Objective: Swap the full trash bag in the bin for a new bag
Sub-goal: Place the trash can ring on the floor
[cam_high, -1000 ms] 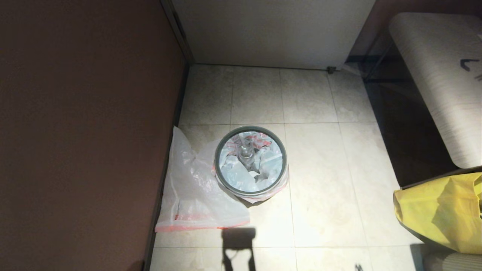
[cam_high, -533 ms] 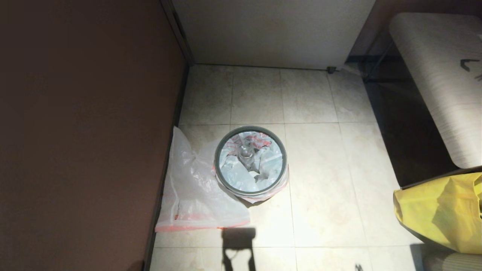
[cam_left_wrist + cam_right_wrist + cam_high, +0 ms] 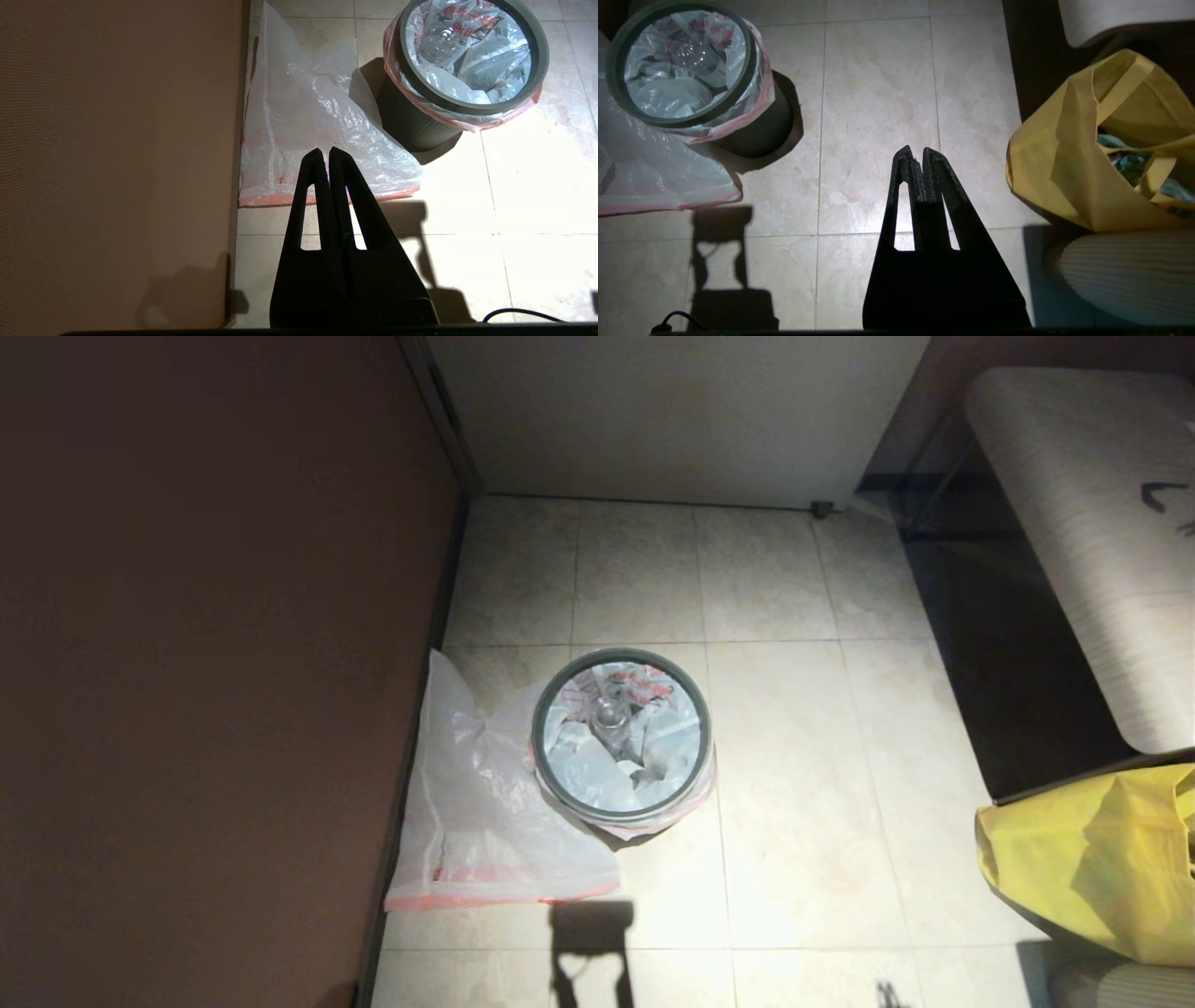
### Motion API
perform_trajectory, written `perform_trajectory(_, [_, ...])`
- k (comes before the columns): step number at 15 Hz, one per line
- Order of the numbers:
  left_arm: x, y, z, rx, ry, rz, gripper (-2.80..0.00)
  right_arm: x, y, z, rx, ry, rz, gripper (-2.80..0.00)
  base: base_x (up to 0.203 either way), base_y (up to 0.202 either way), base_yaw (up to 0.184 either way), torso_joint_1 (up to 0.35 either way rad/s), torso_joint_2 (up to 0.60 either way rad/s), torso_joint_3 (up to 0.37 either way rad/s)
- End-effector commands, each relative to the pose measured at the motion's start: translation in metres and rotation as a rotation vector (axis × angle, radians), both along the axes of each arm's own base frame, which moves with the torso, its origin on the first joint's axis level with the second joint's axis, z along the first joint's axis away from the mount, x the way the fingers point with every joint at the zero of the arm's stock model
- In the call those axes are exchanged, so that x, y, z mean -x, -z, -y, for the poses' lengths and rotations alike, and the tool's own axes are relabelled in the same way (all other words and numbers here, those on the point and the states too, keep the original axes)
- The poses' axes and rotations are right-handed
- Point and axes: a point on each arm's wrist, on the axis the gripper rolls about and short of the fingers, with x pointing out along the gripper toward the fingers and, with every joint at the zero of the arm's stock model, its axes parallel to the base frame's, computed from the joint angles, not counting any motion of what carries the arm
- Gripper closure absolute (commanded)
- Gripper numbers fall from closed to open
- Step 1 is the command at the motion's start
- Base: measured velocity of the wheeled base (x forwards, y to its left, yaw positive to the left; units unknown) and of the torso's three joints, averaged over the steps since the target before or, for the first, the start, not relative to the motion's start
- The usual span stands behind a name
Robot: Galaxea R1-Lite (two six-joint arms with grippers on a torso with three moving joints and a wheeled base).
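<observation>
Bin (image 3: 621, 735) is standing mid-floor with full bag (image 3: 616, 747) inside; new bag (image 3: 485, 821) is lying at its 9 o'clock; left gripper (image 3: 325, 154) and right gripper (image 3: 914, 154) are hovering pressed closed, holding nothing

Pale tiled floor (image 3: 794, 756) between brown wall (image 3: 205, 663) and striped bench (image 3: 1092, 541).

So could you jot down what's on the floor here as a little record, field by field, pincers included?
bin: small round black pail on the tiled floor, grey hoop at its rim
full trash bag: in the bin, pink edge folded over the rim, clear bottle inside
new bag: flat on the floor, beside the bin toward the brown wall
yellow bag: on the robot's right, apart from the bin
left pincer: shut, empty, above the new bag
right pincer: shut, empty, above bare tiles
</observation>
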Motion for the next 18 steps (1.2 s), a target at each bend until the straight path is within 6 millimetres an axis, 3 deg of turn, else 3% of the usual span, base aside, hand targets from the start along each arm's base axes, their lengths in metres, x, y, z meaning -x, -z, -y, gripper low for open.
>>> perform_trajectory(1, [0.0, 0.0, 0.0, 0.0, -0.001, 0.0, 0.0, -0.008, -0.035, 0.0, 0.025, -0.005, -0.039, 0.0, 0.0, 0.0, 0.0, 0.0, 0.0, 0.0])
perform_trajectory(5, [0.0, 0.0, 0.0, 0.0, -0.001, 0.0, 0.0, -0.038, -0.089, -0.001, 0.122, -0.018, -0.106, 0.0, 0.0, 0.0, 0.0, 0.0, 0.0, 0.0])
perform_trajectory(8, [0.0, 0.0, 0.0, 0.0, -0.001, 0.0, 0.0, -0.086, -0.128, -0.001, 0.144, -0.02, -0.197, 0.0, 0.0, 0.0, 0.0, 0.0, 0.0, 0.0])
perform_trajectory(11, [0.0, 0.0, 0.0, 0.0, -0.001, 0.0, 0.0, -0.154, -0.163, -0.007, 0.162, -0.021, -0.267, 0.0, 0.0, 0.0, 0.0, 0.0, 0.0, 0.0])
perform_trajectory(13, [0.0, 0.0, 0.0, 0.0, -0.001, 0.0, 0.0, -0.205, -0.193, -0.023, 0.181, -0.03, -0.255, 0.0, 0.0, 0.0, 0.0, 0.0, 0.0, 0.0])
perform_trajectory(16, [0.0, 0.0, 0.0, 0.0, -0.001, 0.0, 0.0, -0.282, -0.195, -0.056, 0.211, -0.028, -0.312, 0.0, 0.0, 0.0, 0.0, 0.0, 0.0, 0.0])
perform_trajectory(18, [0.0, 0.0, 0.0, 0.0, -0.001, 0.0, 0.0, -0.323, -0.189, -0.077, 0.188, -0.035, -0.339, 0.0, 0.0, 0.0, 0.0, 0.0, 0.0, 0.0])
